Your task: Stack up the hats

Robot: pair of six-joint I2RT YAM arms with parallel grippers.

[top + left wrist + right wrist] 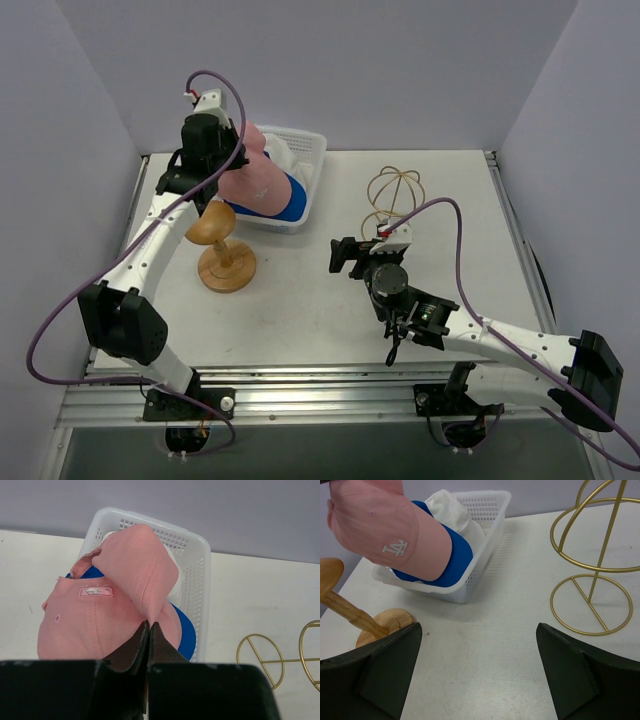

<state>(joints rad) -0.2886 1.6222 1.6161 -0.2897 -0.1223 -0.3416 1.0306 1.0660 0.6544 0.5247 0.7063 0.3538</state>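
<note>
Left gripper [149,630]: jaws pressed together on a pinched fold of the pink fabric cap [100,615], taken at the crown's edge. The cloth is puckered above the fingertips in the left wrist view.

Right gripper [477,640]: fingers wide apart and holding nothing, centre-right of the top view, above bare table [300,310].

Location: the pink fabric cap sits at the upper left of the top view, over the near-left corner of the white plastic mesh basket [312,150]. Blue fabric shows beneath it; whether that is its brim or a separate cap cannot be told. An off-white floppy hat [447,507] lies inside the basket behind it. Whether the pink cap hangs free or rests on the basket's contents is not clear.

Other items: a turned wooden stand [225,255] just below the cap in the top view, and a gold wire dome frame [393,195] right of the basket.

Handling assessment: the cap looks light and soft — the crown folds readily under the grip and will likely sag and swing when carried. The brim appears stiffer. A pinch on the crown fabric should hold, but the shape will collapse, so the cap may settle crooked unless lowered slowly and squarely.
</note>
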